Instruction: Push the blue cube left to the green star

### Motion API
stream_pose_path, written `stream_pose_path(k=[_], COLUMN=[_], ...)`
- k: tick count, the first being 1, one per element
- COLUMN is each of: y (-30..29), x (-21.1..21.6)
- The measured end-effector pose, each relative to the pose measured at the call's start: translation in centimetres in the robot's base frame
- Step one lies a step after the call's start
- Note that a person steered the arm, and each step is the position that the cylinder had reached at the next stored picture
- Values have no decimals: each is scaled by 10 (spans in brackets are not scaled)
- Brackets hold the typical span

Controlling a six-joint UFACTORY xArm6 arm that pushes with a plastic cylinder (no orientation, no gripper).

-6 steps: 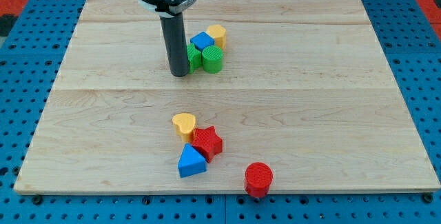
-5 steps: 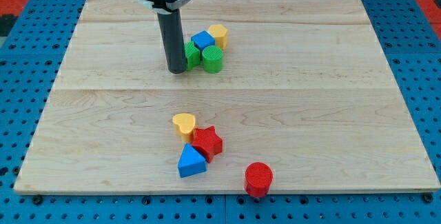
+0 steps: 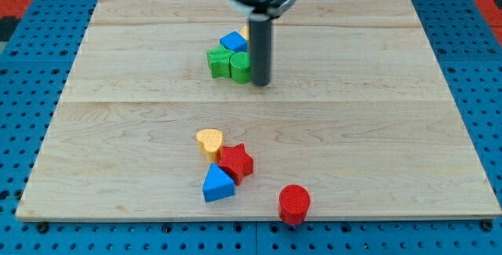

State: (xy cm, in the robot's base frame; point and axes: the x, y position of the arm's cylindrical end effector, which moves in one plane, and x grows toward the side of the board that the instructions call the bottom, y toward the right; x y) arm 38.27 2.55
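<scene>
The blue cube point(image 3: 233, 41) sits near the top middle of the wooden board point(image 3: 376, 114), touching the green star point(image 3: 217, 61) just below and to its left. A green cylinder point(image 3: 240, 67) stands right of the star, under the cube. My tip point(image 3: 260, 83) is down on the board just right of the green cylinder and below right of the blue cube. The rod hides most of a yellow block point(image 3: 247, 32) behind it.
A yellow heart point(image 3: 209, 140), a red star point(image 3: 236, 162) and a blue triangular block point(image 3: 217, 184) cluster at the bottom middle. A red cylinder point(image 3: 294, 204) stands near the board's bottom edge.
My tip has jumped from the left of the green star to the right of the green cylinder. The green star, hidden before by the rod, now shows fully.
</scene>
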Motion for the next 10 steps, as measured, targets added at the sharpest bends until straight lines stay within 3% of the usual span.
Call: stream_pose_path(k=[2,3,4,6,8,9,10], y=[-50,-79,-23,-6,-108,-116,-177], x=[-88,-85,-80,-46,-57,-78,-75])
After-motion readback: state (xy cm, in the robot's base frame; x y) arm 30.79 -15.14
